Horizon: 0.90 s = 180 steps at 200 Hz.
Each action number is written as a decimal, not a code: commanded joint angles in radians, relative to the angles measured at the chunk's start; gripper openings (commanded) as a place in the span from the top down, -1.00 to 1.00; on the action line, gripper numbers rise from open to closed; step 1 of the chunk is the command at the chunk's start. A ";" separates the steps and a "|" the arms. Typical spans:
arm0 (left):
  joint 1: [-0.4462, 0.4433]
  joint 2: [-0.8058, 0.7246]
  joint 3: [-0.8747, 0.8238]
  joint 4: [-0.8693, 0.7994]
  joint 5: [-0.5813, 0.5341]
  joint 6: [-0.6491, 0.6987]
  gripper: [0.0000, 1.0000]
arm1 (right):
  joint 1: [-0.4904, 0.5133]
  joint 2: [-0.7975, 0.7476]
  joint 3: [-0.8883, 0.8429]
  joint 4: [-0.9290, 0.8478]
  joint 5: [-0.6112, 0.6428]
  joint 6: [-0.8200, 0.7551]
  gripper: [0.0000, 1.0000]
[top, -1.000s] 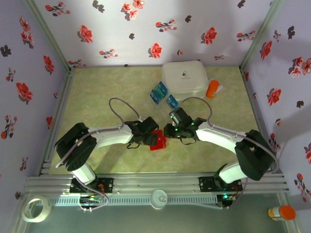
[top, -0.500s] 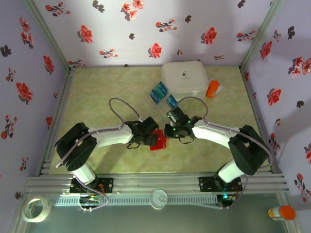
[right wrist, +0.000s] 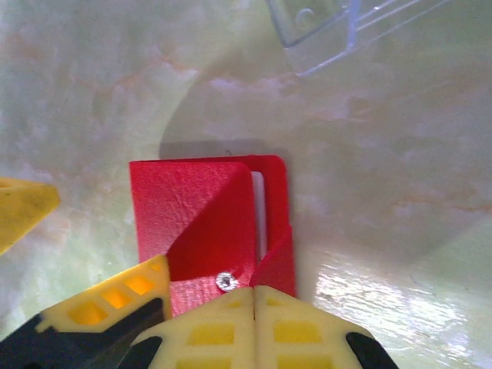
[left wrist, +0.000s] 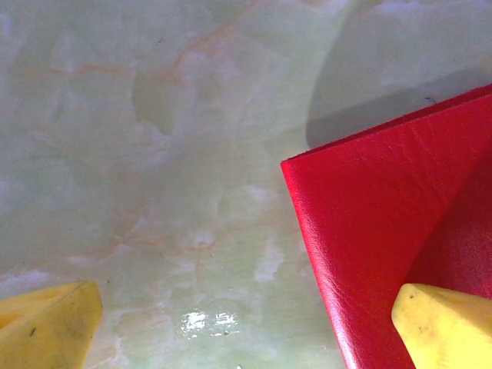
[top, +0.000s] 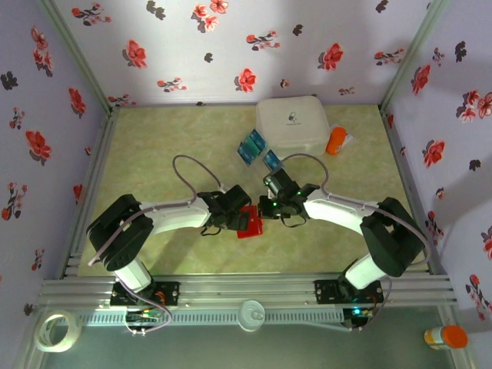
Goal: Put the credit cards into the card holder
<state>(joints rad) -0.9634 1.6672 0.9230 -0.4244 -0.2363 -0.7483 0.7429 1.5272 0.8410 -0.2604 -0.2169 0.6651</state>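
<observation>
Nr white case (top: pixel 292 123): 3 credit cards (top: pixel 252 146); 1 card holder (top: pixel 250 224) apart.

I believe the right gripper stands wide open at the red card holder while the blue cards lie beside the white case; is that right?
Not quite: the right gripper is shut, as the right wrist view shows. It is at the card holder, and the cards do lie beside the white case.
</observation>
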 commanded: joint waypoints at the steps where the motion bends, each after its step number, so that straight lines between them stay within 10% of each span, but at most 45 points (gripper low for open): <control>1: -0.017 0.049 -0.019 -0.012 0.008 0.024 -0.99 | -0.004 0.003 -0.008 0.055 -0.056 0.038 1.00; 180: -0.018 0.037 -0.038 0.006 0.006 0.014 -1.00 | 0.016 0.089 -0.069 0.222 -0.106 0.140 1.00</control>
<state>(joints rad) -0.9642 1.6669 0.9199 -0.4191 -0.2363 -0.7483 0.7471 1.5970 0.7841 -0.0689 -0.3115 0.7818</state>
